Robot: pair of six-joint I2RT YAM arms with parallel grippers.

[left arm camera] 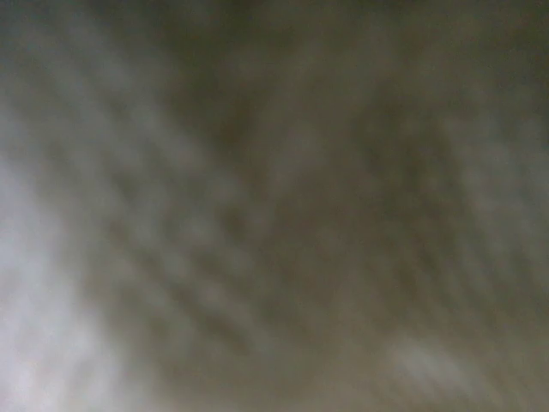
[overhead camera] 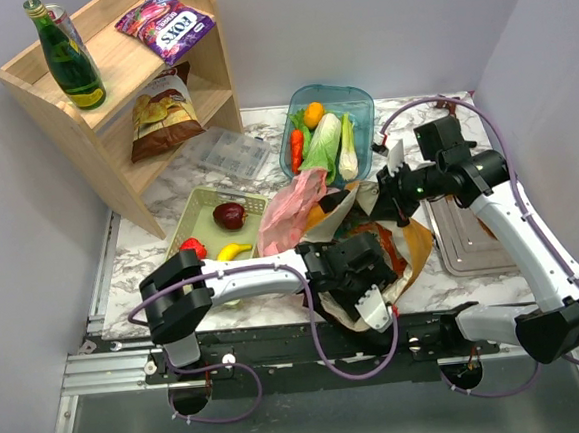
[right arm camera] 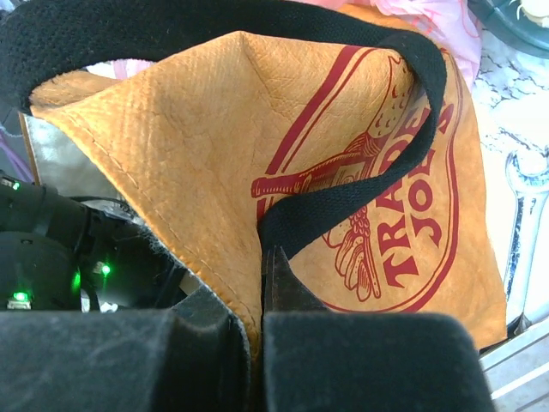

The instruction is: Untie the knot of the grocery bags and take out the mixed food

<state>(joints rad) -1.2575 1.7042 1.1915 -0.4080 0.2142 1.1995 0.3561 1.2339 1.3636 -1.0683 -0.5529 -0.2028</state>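
**Right gripper pinches the tote's rim; left gripper state unreadable**

The right gripper (right arm camera: 257,319) is clamped on a fold of the mustard-orange tote (right arm camera: 197,146). The fabric edge runs down between its two dark pads, and a black strap (right arm camera: 343,199) loops just above them.

The left gripper (overhead camera: 368,296) lies over the tote's near-left part. Its wrist view is only a brown blur, so I cannot tell how its jaws stand.

The pink plastic bag (overhead camera: 291,208) lies crumpled against the tote's left side. The view is too small to show whether it is knotted.

Behind the tote, a teal container (overhead camera: 359,106) holds leafy vegetables (overhead camera: 329,143), a carrot-like piece (overhead camera: 296,148) and a small orange (overhead camera: 314,114).

Left of the tote, beyond the pink bag, a green basket (overhead camera: 196,206) holds a banana (overhead camera: 234,250) and a red fruit (overhead camera: 194,247).
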